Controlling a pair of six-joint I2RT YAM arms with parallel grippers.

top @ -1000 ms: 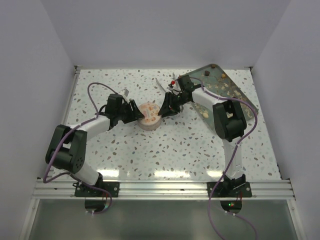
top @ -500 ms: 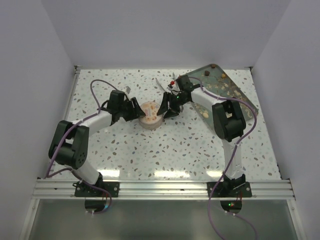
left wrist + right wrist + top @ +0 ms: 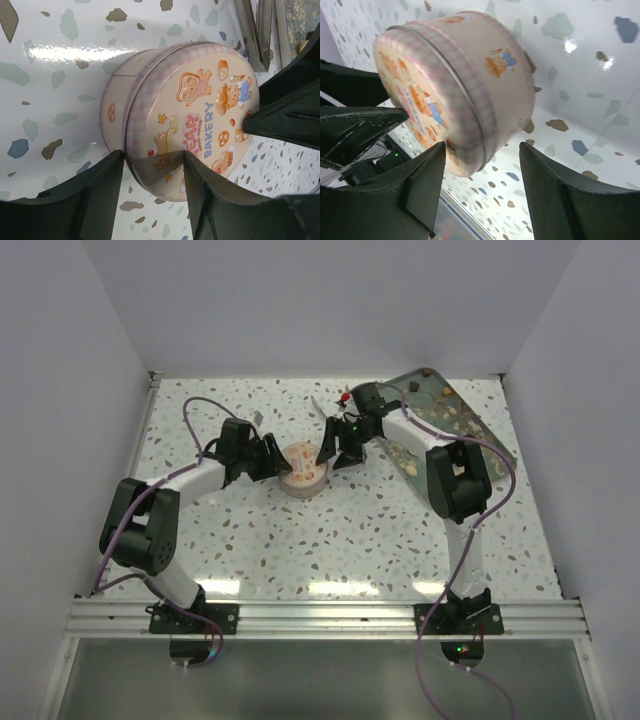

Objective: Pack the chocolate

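Note:
A round pink tin (image 3: 303, 468) with a bear-bakery lid stands closed on the speckled table. It also shows in the left wrist view (image 3: 200, 100) and the right wrist view (image 3: 455, 85). My left gripper (image 3: 270, 458) is open at its left side, with its fingers (image 3: 100, 195) on either side of the lid's rim. My right gripper (image 3: 336, 445) is open at the tin's right side, and only its left finger (image 3: 422, 180) is near the rim. The chocolate (image 3: 450, 412), small brown and tan lumps, lies on a dark tray (image 3: 480, 432) at the back right.
A thin silvery piece (image 3: 318, 405) lies behind the tin, near the right wrist, and a small red part is mounted on the right gripper. A small silvery part is mounted on the left gripper. White walls close in the table on three sides.
My left gripper has moved right and a little back, up against the tin. The right gripper has shifted back. The tin has slid slightly towards the back.

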